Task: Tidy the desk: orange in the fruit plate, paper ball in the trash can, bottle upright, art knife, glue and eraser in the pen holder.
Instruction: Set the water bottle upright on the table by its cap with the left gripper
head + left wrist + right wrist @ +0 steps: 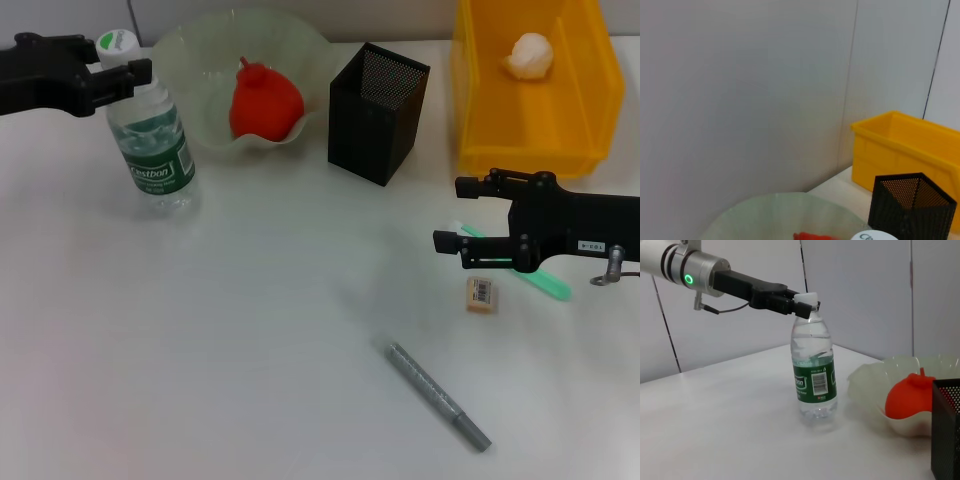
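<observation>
Closest to me on the bench point(250, 350) lies a grey pen-like tool point(438, 396), probably the art knife, untouched. Just beyond it sits the eraser point(481, 293), and beside that a green stick point(540, 275), perhaps the glue, runs under the right gripper point(445, 215). Its jaws stand wide and hold nothing, held still and nearly level above the bench. Farther back and to the left, the bottle point(150, 140) stands upright; the left gripper point(135, 72) is at its cap, apparently steadying it, though I cannot tell whether the jaws pinch it. At the back, the orange point(264, 103) rests in the fruit plate point(190, 50), the paper ball point(530, 55) lies in the trash can point(480, 100), and the pen holder point(375, 115) between them looks empty.
</observation>
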You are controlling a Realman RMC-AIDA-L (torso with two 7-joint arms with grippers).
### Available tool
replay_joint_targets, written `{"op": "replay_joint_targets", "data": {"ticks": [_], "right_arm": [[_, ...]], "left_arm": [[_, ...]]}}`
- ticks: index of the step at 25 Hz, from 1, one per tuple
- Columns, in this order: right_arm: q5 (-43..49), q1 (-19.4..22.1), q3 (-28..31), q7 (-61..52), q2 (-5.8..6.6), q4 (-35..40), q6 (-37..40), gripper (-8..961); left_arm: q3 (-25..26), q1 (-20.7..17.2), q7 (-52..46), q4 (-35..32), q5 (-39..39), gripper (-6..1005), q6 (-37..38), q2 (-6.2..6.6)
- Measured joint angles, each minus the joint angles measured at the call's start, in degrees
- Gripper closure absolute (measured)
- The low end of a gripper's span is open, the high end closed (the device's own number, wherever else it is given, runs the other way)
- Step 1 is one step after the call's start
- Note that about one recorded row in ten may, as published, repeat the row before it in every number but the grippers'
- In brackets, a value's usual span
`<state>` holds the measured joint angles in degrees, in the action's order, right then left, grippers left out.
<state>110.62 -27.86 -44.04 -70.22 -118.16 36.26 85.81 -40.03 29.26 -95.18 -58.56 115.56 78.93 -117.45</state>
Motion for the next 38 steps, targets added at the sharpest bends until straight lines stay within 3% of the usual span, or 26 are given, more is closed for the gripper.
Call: {"op": "replay_joint_targets", "data": {"ticks": [38], "right_arm": [[0.0,-0.4,0.1,-0.2,0.12,0.0,-0.1,237]], "left_arm": [[-0.3,0.7,3.7,4.3,-0.8,511,-5.2,-0.74]]}}
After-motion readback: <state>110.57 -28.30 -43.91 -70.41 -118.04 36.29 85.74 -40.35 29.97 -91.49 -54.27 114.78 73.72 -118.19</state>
